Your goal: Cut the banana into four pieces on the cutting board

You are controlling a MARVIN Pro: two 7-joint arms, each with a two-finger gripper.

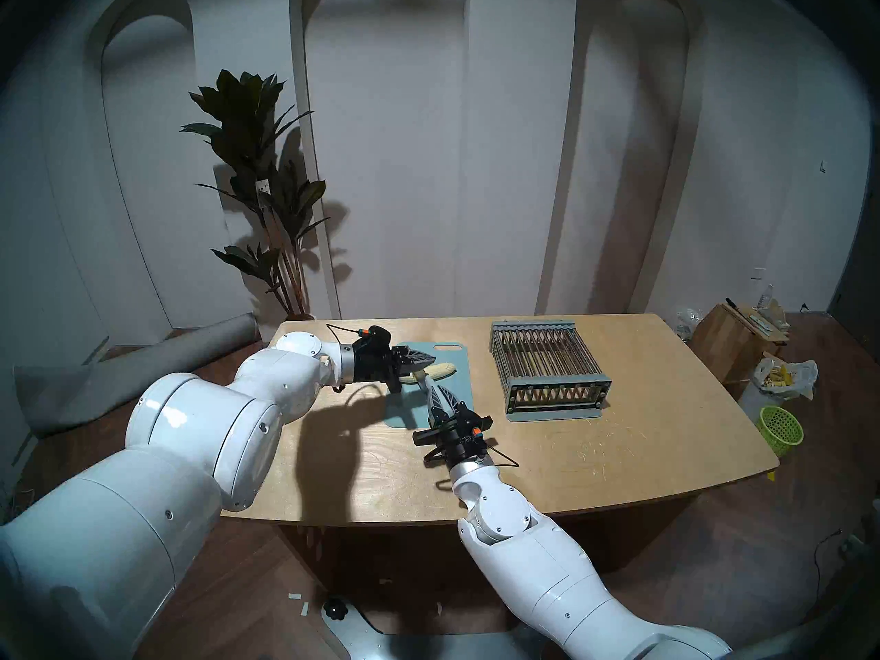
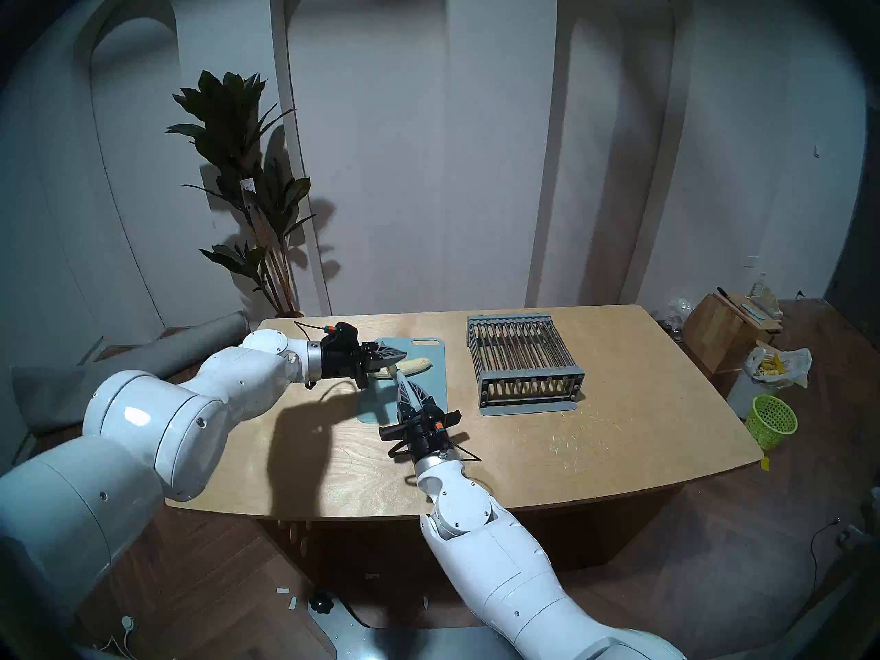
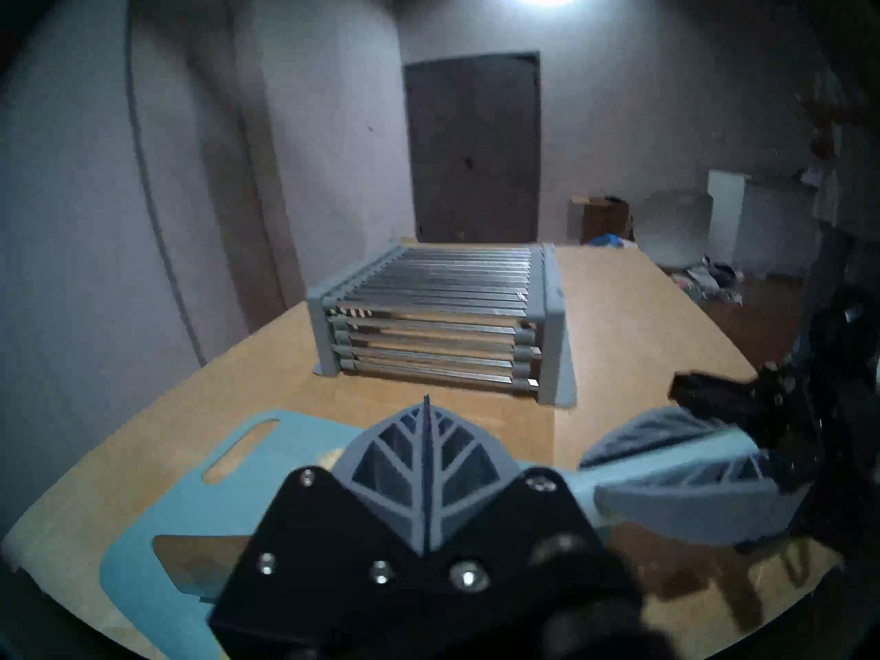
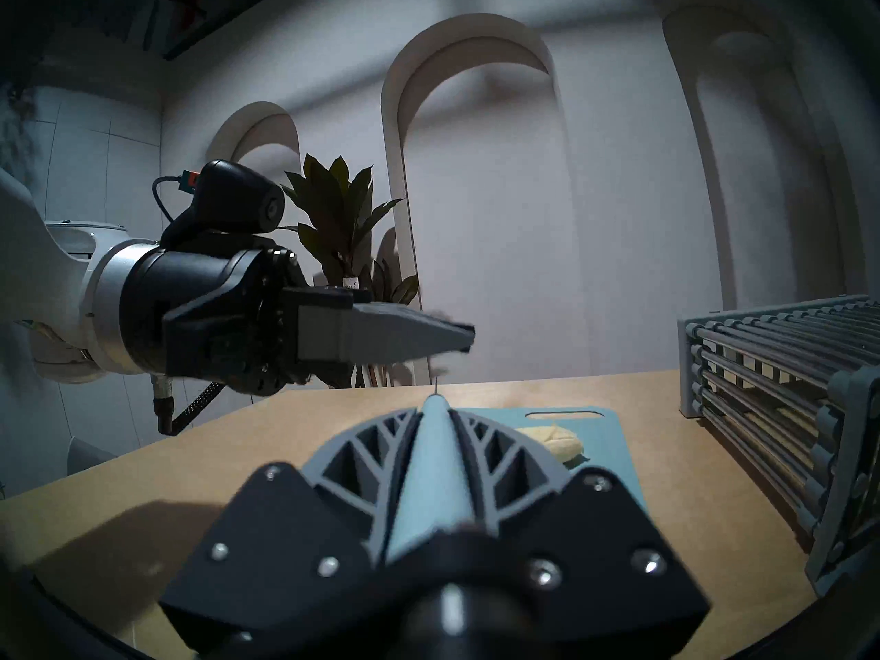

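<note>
The peeled pale banana (image 1: 443,369) (image 2: 419,364) (image 4: 559,442) lies across the far half of the blue-grey cutting board (image 1: 459,392) (image 2: 435,392) (image 3: 157,502) (image 4: 609,435). My right gripper (image 1: 427,383) (image 2: 399,374) (image 4: 435,399) (image 3: 595,483) reaches in from the near side, shut on a pale knife (image 1: 421,375) that crosses the banana left of its middle. A shiny stretch of blade (image 3: 200,559) shows in the left wrist view. My left gripper (image 1: 431,358) (image 2: 405,355) (image 3: 426,399) (image 4: 469,340) is shut and empty, level, above the banana's left end.
A grey slatted rack (image 1: 547,368) (image 3: 443,321) (image 4: 781,397) stands on the wooden table (image 1: 619,454) to the right of the board. Off the table's right end are a wooden box (image 1: 733,340), a plastic bag of peels (image 1: 781,375) and a green basket (image 1: 781,430). A plant (image 1: 266,168) stands behind the table's far left corner.
</note>
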